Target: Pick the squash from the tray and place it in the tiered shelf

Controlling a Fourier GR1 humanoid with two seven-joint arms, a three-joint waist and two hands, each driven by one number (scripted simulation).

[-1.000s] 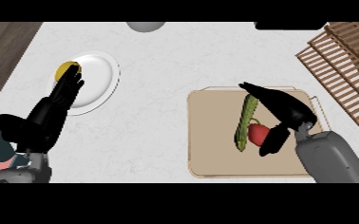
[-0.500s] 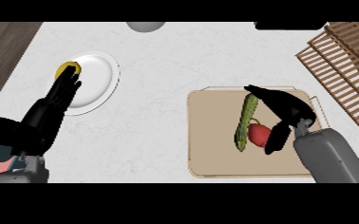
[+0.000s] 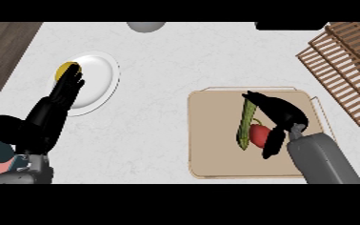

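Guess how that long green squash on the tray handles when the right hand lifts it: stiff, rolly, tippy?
The squash looks straight and slender, so probably stiff. Its long, narrow shape suggests it may roll sideways on the flat tray and tip if held off-centre. The right hand sits beside it, near the red item.

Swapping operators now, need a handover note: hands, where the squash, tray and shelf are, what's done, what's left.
Right hand: over the tray, fingers spread above the squash, not closed on it.
Left hand: resting at the view's left over the white plate, fingers on a yellow item.
Squash: long and green, lying on the tray next to a red fruit.
Tiered shelf: wooden, upper right of the view.
Done: right hand in place over the squash.
Left: grasp, lift, carry to the shelf, set down.
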